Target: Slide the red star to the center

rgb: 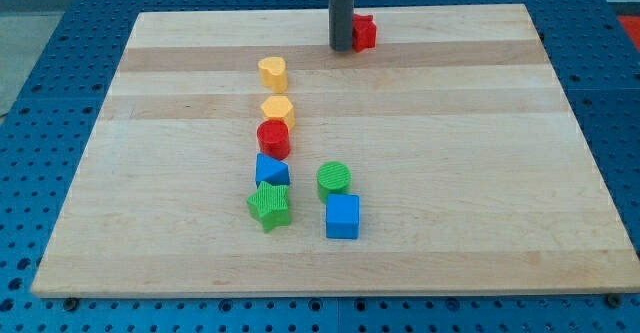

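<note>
While the red star (364,32) sits near the tabletop's (450,173) top edge, the end effector, a bare rod with nothing to clamp, rests its tip (341,48) touching the star's left side.

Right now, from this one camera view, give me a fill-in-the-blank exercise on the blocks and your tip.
1. My tip sits against the view's left side of the red ____.
2. The red star lies near the view's ____ edge of the board.
3. The green star touches the ____ triangle just above it.
4. Below the green cylinder sits a blue ____.

Missing words: star; top; blue; cube
</note>
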Available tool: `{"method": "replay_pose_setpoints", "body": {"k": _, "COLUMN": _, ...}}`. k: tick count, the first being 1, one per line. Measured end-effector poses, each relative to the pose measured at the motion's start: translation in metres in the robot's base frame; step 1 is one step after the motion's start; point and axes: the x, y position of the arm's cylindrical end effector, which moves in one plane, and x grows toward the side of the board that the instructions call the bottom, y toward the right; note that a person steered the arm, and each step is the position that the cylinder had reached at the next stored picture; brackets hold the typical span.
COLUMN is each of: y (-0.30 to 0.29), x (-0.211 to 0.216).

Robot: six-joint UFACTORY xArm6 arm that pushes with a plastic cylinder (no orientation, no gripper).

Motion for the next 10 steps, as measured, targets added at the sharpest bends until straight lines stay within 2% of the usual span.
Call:
{"method": "replay_pose_setpoints", "body": {"k": 5, "y": -0.015, "x": -0.048}}
{"method": "replay_pose_setpoints", "body": {"k": 6, "y": 0.020, "x": -0.057}}
{"method": "replay_pose_setpoints", "body": {"k": 8, "y": 0.001, "x": 0.023}}
{"method": "replay_pose_setpoints", "body": {"k": 9, "y": 0.005, "x": 0.046}}
{"method": "replay_pose_setpoints", "body": {"k": 10, "y": 0.015, "x": 0.001}}
